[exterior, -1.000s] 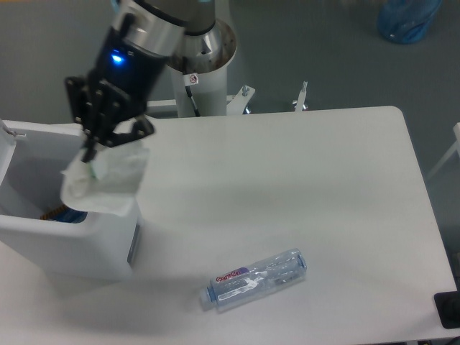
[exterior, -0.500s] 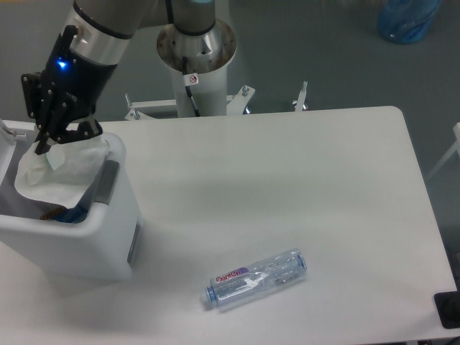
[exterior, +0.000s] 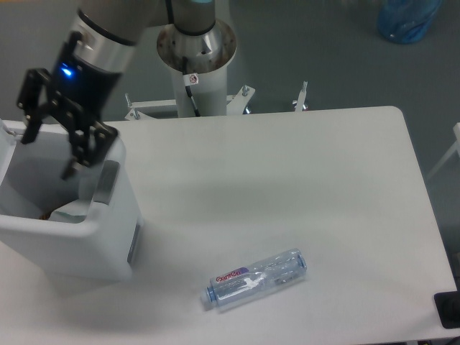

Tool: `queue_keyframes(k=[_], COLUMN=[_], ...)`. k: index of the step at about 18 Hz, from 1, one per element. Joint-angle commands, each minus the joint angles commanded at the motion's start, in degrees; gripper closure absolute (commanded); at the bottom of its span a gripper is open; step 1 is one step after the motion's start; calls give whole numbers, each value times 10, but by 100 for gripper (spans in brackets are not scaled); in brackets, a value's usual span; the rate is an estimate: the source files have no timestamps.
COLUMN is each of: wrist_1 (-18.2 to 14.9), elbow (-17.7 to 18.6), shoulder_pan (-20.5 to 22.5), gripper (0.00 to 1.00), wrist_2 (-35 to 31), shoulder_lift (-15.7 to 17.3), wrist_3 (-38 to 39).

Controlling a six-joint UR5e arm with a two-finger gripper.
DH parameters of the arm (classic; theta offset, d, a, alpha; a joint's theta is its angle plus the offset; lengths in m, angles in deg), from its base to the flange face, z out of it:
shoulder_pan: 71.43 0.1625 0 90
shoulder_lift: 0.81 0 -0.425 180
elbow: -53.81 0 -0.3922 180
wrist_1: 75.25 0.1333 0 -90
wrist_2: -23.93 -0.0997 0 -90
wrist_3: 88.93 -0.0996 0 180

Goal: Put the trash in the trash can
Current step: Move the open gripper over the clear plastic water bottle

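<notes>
Crumpled white plastic wrapper (exterior: 70, 211) dropped inside boxy white bin (exterior: 108, 251). Jaws (exterior: 49, 140) spread wide, empty, above it. Clear plastic bottle (exterior: 255, 279) left lying on desk (exterior: 302, 180), halfway done imo.

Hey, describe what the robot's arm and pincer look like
The arm has a silver-grey metal wrist section above a black cuff with a glowing blue light. The pincer is black, with two angular linkage fingers. Behind stands a white column base with a small round red-and-white sticker.

The bottle (exterior: 254, 279) lies alone on the table (exterior: 287, 172), well apart from the trash can (exterior: 72, 230).
</notes>
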Motion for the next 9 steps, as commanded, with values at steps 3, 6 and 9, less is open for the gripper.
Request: queue_keyframes(k=[3,6,9], wrist_1=[3,6,6], elbow=[-6,1,-2], shoulder_pan=[46,69,85], gripper=[0,0,0], wrist_2=[-1,-4,-12], shoulder_lift=[-40,-73,-99], wrist_3=[-6,-48,-93])
